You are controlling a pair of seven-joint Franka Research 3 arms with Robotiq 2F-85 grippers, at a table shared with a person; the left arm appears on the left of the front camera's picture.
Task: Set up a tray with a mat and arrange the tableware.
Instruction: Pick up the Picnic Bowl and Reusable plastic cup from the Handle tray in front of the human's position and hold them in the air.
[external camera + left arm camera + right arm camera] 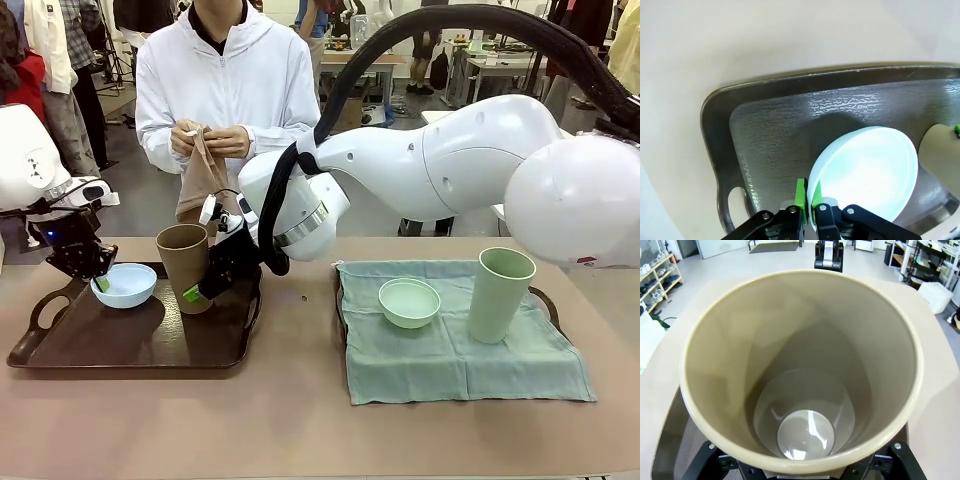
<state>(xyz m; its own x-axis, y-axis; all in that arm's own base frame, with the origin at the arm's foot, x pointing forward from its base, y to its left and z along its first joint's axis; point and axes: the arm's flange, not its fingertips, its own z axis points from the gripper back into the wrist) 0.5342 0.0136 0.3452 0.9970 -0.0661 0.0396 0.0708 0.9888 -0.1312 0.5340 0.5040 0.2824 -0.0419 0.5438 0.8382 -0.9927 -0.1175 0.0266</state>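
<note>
A pale blue bowl (124, 285) sits low over the bare dark brown tray (130, 345) at the left. My left gripper (100, 283) is shut on its near rim; in the left wrist view the green pads (800, 194) pinch the bowl (870, 170) edge above the tray (775, 125). The tan-brown cup (185, 260) stands slightly tilted beside the bowl, with my right gripper (198, 292) shut on its lower part. The right wrist view looks straight down into the cup (800, 365). A mint green bowl (409, 302) and a pale green cup (501, 293) rest on a teal mat (450, 360).
The teal mat covers a second tray, whose handle (545, 300) shows at the right. Across the table a person holds a tan cloth (203, 175) in both hands. My right arm (430, 160) reaches across the middle. Bare tabletop lies along the front edge.
</note>
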